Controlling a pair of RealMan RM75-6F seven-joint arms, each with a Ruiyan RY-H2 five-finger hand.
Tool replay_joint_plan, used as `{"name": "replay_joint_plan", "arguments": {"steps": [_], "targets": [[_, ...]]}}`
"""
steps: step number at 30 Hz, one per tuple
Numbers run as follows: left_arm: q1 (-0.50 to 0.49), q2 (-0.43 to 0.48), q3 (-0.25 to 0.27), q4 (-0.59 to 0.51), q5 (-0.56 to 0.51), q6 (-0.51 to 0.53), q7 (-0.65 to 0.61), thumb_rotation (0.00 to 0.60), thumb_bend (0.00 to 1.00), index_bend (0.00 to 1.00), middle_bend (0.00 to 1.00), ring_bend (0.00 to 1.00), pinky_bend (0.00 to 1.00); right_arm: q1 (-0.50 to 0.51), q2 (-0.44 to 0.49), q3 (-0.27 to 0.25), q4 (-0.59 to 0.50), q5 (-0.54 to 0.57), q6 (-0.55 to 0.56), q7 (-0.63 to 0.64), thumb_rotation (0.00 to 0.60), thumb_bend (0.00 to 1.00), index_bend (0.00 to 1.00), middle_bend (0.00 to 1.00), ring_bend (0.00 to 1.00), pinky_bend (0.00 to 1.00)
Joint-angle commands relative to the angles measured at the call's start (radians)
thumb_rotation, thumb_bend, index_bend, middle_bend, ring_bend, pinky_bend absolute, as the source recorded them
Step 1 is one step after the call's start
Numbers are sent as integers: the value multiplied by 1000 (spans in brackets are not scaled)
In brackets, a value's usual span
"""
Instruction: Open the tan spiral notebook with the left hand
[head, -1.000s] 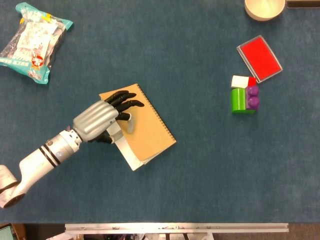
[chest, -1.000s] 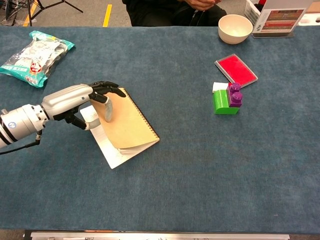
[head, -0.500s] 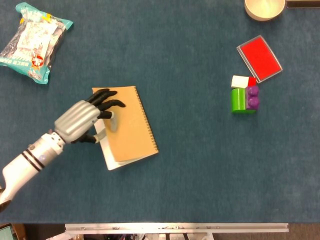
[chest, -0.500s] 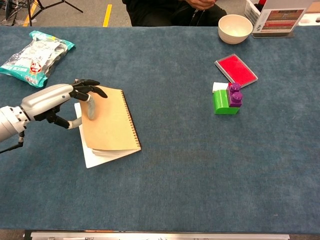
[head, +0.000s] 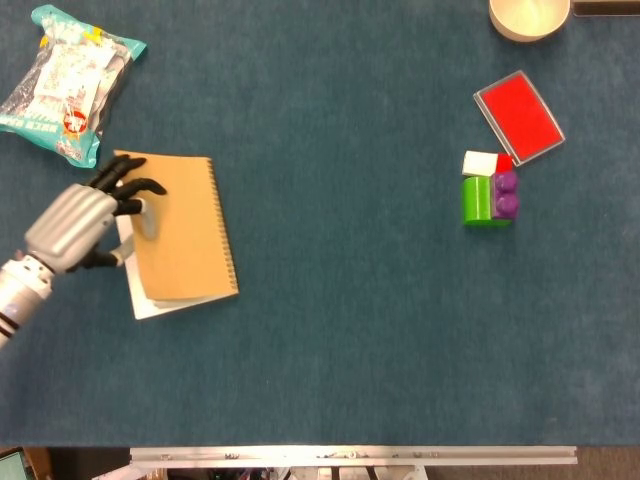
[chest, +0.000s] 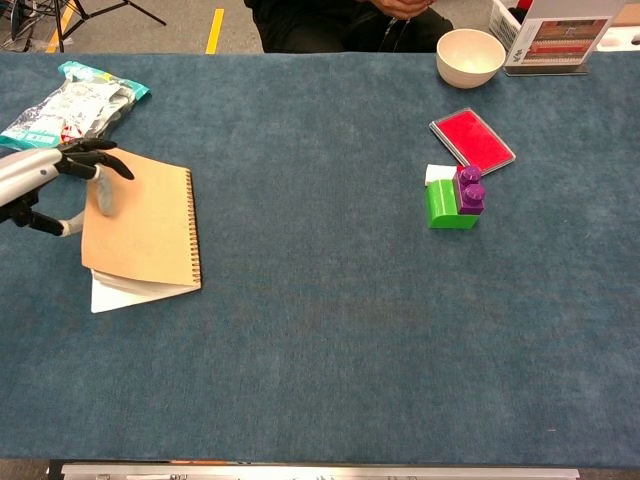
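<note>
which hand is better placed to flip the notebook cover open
Left. The left hand already grips the free edge of the tan spiral notebook, its cover lifted slightly off the white pages. The right hand shows in neither view.

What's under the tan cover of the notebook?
White pages peek out below the tan cover, which the left hand grips at its edge. What is on the pages cannot be seen; the cover hides them.

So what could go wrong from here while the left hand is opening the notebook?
The left hand grips the notebook cover at the edge opposite the spiral, and it lifts only slightly, so it may slip shut. The whole notebook may slide instead of opening. The snack bag lies close beyond the hand and could get bumped.
</note>
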Motion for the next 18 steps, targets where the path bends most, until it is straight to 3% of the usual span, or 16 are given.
{"name": "replay_joint_plan", "arguments": {"steps": [1, 5, 11, 18], "targets": [[-2, 25, -3, -9, 12, 8, 23, 600, 446, 709, 251, 51, 0, -2, -2, -2, 1, 1, 1, 0, 600, 532, 382, 369, 277, 367], [-26, 65, -5, -55, 37, -4, 71, 600, 446, 708, 248, 51, 0, -6, -5, -6, 8, 2, 3, 5, 600, 532, 382, 369, 277, 367], [-103, 135, -32, -231, 85, -45, 193, 600, 446, 698, 240, 51, 0, -16, -7, -8, 21, 8, 12, 19, 600, 533, 381, 369, 277, 368], [-177, 151, -71, -384, 87, -137, 275, 600, 446, 682, 236, 51, 0, -25, -9, -8, 40, 11, 19, 41, 600, 533, 381, 369, 277, 367]]}}
